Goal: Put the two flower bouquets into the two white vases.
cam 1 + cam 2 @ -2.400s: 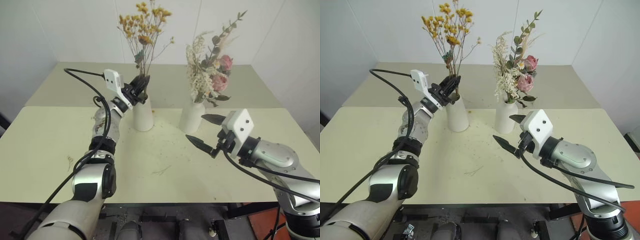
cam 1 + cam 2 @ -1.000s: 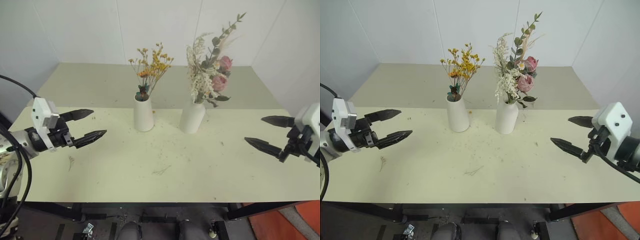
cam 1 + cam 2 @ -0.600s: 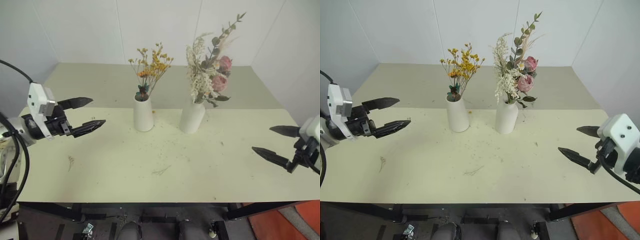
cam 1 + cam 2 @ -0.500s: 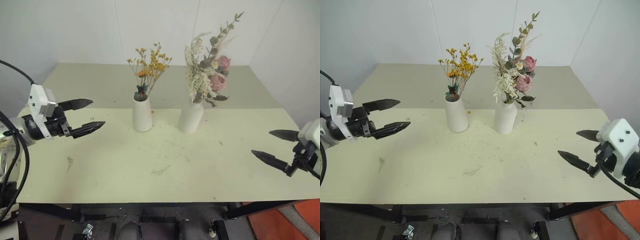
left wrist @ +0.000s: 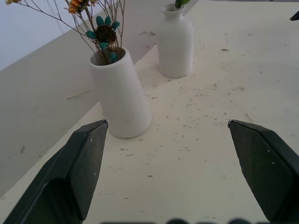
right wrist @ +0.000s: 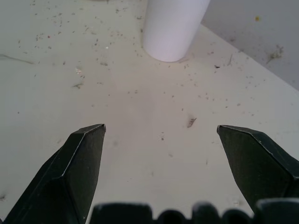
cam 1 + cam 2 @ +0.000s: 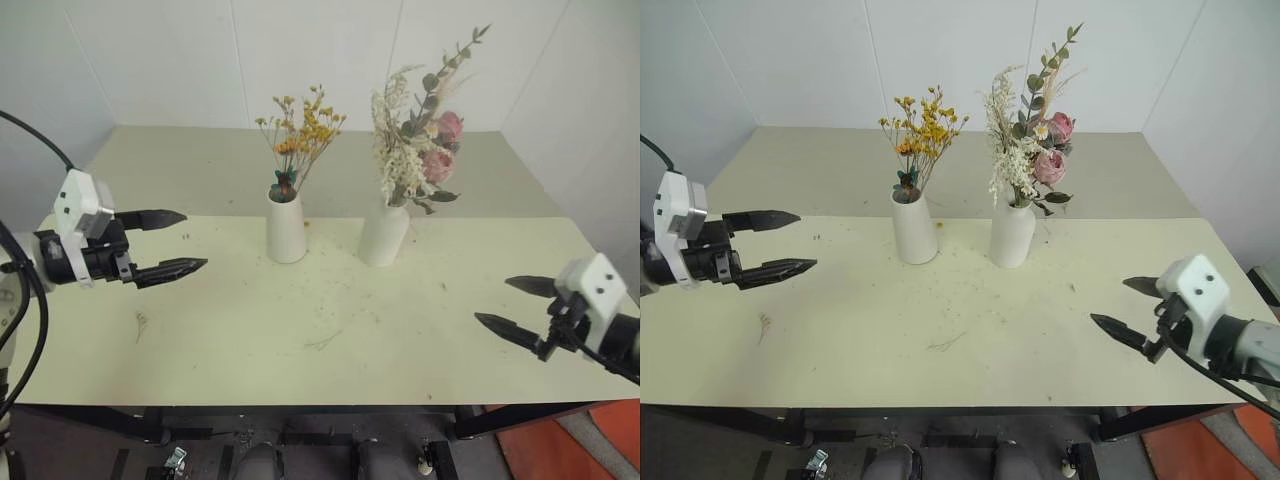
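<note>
Matte white ceramic is standing out against the pale cream table (image 7: 300,330): two vases are sitting side by side near the middle of its far edge, close together but not touching. The wide-mouthed tapered vase (image 7: 286,227) is on the left and is holding the small yellow-orange dried bouquet (image 7: 301,135), whose thin brown stems are fanning upward out of the mouth, with a dark seed head ringed by teal petals sitting right at the rim. The bottle-shaped vase (image 7: 384,235) is on the right and is carrying the larger bouquet (image 7: 421,150), with pink blooms, cream plumes and a tall sprig of dark green leaves leaning toward the right. Both bunches are standing upright in their vases.

The left gripper (image 7: 168,243) is hovering above the table's left edge, well apart from the vases, with its two black fingers spread wide and nothing between them; it is pointing toward the tapered vase. The right gripper (image 7: 520,309) is hanging over the near right corner, likewise released, fingers splayed and empty, aimed in toward the middle of the table.

Tiny specks of dried plant debris (image 7: 322,341) are lying scattered across the tabletop in front of the vases, including a thin loose stem near the centre and a small scrap toward the left edge.
</note>
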`<act>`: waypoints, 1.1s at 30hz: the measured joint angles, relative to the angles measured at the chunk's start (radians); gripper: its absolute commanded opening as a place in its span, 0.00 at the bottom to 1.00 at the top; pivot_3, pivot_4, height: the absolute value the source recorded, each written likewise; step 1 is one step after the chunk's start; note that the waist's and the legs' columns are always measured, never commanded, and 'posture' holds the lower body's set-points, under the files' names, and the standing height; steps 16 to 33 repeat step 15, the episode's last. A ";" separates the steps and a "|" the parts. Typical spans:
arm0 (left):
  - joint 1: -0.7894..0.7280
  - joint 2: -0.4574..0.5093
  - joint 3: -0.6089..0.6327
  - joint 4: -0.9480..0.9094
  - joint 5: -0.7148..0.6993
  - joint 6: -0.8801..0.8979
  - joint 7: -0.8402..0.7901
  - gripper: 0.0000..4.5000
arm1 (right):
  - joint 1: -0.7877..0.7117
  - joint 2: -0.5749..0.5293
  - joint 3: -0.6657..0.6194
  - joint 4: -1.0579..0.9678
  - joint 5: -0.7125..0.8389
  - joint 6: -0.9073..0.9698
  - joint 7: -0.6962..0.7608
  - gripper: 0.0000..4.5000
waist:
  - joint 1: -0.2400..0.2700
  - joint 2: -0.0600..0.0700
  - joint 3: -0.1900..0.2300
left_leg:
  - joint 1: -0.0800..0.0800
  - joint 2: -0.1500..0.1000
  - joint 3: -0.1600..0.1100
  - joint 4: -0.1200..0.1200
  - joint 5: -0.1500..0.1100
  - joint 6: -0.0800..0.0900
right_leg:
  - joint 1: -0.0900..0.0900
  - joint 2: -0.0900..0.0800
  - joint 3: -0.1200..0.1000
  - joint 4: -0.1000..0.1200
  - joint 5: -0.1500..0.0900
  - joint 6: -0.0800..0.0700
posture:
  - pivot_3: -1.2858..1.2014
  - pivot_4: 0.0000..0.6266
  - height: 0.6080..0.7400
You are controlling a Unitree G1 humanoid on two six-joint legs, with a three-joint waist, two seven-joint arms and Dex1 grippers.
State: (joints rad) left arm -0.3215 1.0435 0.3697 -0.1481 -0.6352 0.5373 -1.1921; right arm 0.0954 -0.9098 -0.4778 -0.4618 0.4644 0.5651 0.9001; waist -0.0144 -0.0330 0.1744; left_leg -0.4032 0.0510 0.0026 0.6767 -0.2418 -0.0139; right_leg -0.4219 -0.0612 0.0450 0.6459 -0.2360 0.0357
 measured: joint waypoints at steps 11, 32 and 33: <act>-0.025 0.035 0.019 0.028 0.001 0.010 -0.021 1.00 | -0.047 -0.008 -0.069 -0.003 0.051 0.013 -0.009 1.00 | 0.001 0.000 0.000 | 0.000 0.000 0.000 -0.001 0.000 0.000 | 0.000 0.000 0.000 0.000 0.000 0.000 | 0.52 0.24 1.00; 0.007 0.018 0.013 0.023 0.007 -0.007 -0.029 1.00 | -0.002 -0.012 -0.111 -0.042 0.086 0.039 0.008 1.00 | 0.003 0.000 0.000 | 0.000 0.000 0.000 -0.001 0.000 0.000 | 0.000 0.000 0.000 0.000 0.000 0.000 | 0.52 0.24 1.00; 0.007 0.018 0.013 0.023 0.007 -0.007 -0.029 1.00 | -0.002 -0.012 -0.111 -0.042 0.086 0.039 0.008 1.00 | 0.003 0.000 0.000 | 0.000 0.000 0.000 -0.001 0.000 0.000 | 0.000 0.000 0.000 0.000 0.000 0.000 | 0.52 0.24 1.00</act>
